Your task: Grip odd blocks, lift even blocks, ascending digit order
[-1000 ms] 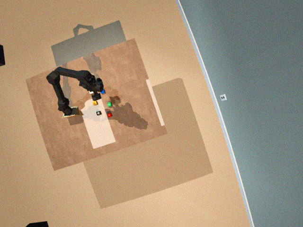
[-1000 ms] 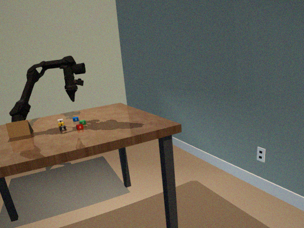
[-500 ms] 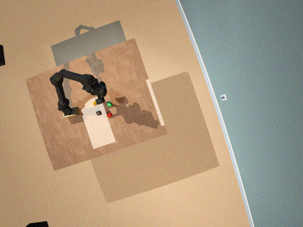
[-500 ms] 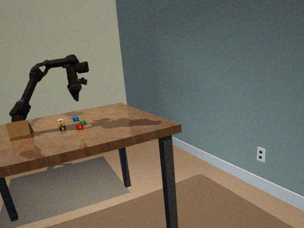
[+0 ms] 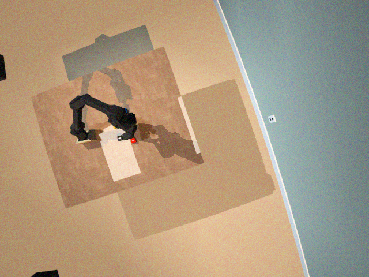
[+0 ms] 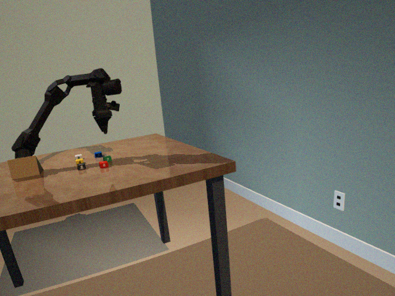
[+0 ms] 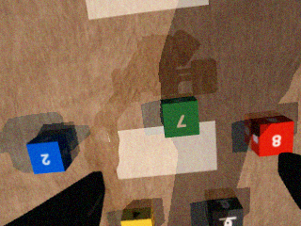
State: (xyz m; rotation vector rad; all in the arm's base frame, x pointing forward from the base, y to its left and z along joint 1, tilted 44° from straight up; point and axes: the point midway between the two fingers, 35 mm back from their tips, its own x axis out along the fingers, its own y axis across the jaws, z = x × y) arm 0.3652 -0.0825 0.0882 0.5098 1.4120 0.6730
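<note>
My gripper [image 5: 126,138] [image 6: 105,131] [image 7: 190,171] is open and empty, high above the blocks. A green block [image 6: 107,158] [image 7: 181,118] shows 7, ahead of the fingertips in the wrist view. A blue block [image 5: 126,111] [image 6: 98,154] [image 7: 46,155] shows 2, at left there. A red block [image 5: 133,140] [image 6: 103,164] [image 7: 276,137] shows 8, at right. A yellow block [image 5: 115,127] [image 6: 79,161] [image 7: 137,221] and a black block [image 5: 119,138] [image 6: 81,166] [image 7: 225,214] are cut off at the bottom; their digits are not fully readable. A white block [image 6: 78,156] has an unreadable digit.
The blocks stand close together on the wooden table [image 5: 89,175] [image 6: 137,178]. A brown box-like base [image 6: 23,168] is beside the arm's foot. Bright light patches and arm shadows lie across the table top. The arm hides the green and white blocks in the top view.
</note>
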